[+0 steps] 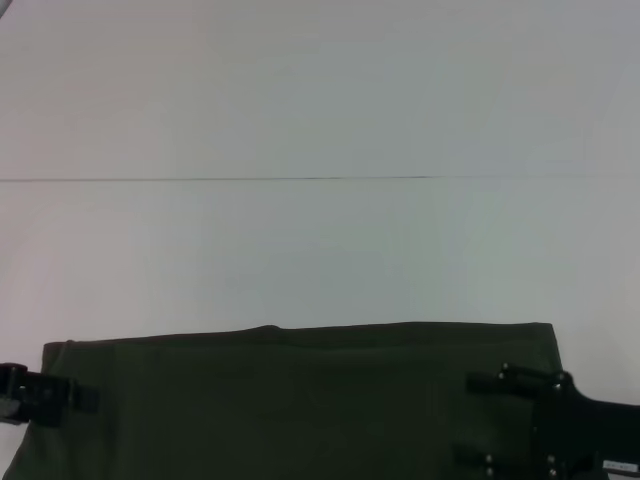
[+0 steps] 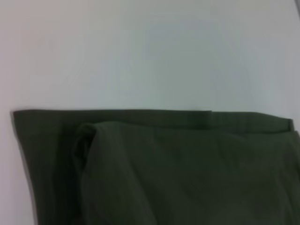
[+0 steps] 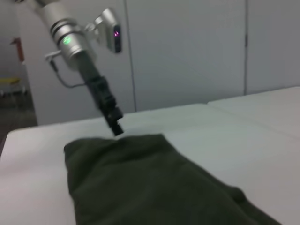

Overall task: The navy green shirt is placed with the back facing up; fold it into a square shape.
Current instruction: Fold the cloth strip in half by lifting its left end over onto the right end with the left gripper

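The navy green shirt (image 1: 300, 400) lies flat along the near edge of the table, folded into a wide dark olive band with a straight far edge. The left wrist view shows a folded-over layer on the shirt (image 2: 187, 178). My left gripper (image 1: 90, 398) is at the shirt's left edge, its narrow tip closed on the fabric. From the right wrist view, the left gripper (image 3: 116, 130) comes down onto the far corner of the shirt (image 3: 131, 183). My right gripper (image 1: 465, 420) hovers over the shirt's right part, fingers wide apart and holding nothing.
The white table (image 1: 320, 250) stretches far beyond the shirt, crossed by a thin seam line (image 1: 320, 179). White wall panels (image 3: 187, 51) stand behind the table in the right wrist view.
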Tool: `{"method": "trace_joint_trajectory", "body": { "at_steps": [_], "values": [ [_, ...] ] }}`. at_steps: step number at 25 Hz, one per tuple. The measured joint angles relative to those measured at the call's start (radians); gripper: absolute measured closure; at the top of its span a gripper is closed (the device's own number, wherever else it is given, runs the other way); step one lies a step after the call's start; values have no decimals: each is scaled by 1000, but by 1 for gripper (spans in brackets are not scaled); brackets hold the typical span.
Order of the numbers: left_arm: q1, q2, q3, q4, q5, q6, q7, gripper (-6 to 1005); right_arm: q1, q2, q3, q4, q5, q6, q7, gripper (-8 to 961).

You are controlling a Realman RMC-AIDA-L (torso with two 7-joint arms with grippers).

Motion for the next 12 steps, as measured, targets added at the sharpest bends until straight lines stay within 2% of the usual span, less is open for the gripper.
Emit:
{"method": "trace_joint_trajectory", "body": {
  "at_steps": [6,12],
  "values": [
    [-1,0,8,-8,2,-16,-3,205,33,2,-62,47,4,50,-83,133],
    [6,-2,6,-7,5,-16,5,205,52,5,-75,59,5,60,-141,133]
  ]
}}
